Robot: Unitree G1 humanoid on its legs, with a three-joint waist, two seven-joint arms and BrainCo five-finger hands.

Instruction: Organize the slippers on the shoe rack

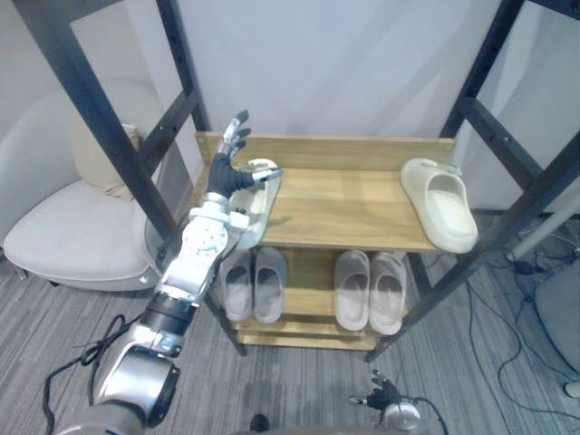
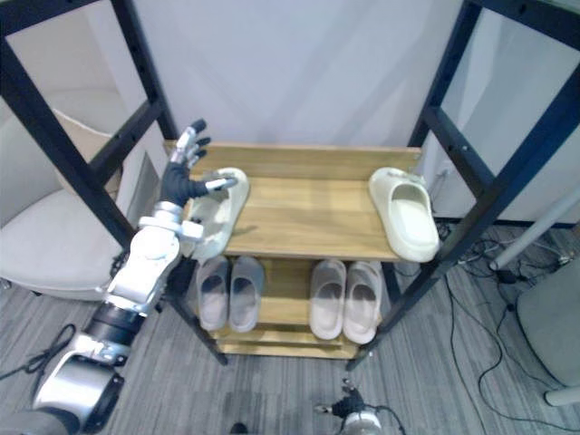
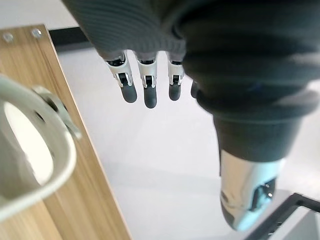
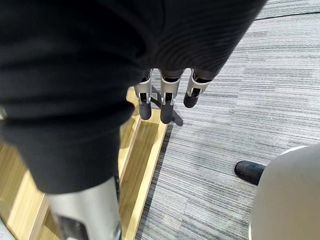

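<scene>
A wooden shoe rack (image 1: 344,208) stands before me. On its top shelf a cream slipper (image 1: 261,201) lies at the left end and its mate (image 1: 441,204) at the right end. My left hand (image 1: 225,174) is raised over the left slipper (image 3: 30,165), open, fingers (image 3: 145,92) straight toward the wall and thumb above the slipper's toe, not gripping it. The lower shelf holds a grey pair (image 1: 254,283) and a pale pink pair (image 1: 370,288). My right hand (image 1: 388,399) hangs low in front of the rack, open, its fingers (image 4: 167,105) straight over the carpet by the rack's bottom board (image 4: 145,165).
A black metal frame surrounds the rack, with posts at the left (image 1: 100,118) and right (image 1: 517,199). A white armchair (image 1: 72,227) with a beige cushion stands to the left. Cables lie on the grey carpet (image 1: 507,344) at the right. A white wall is behind.
</scene>
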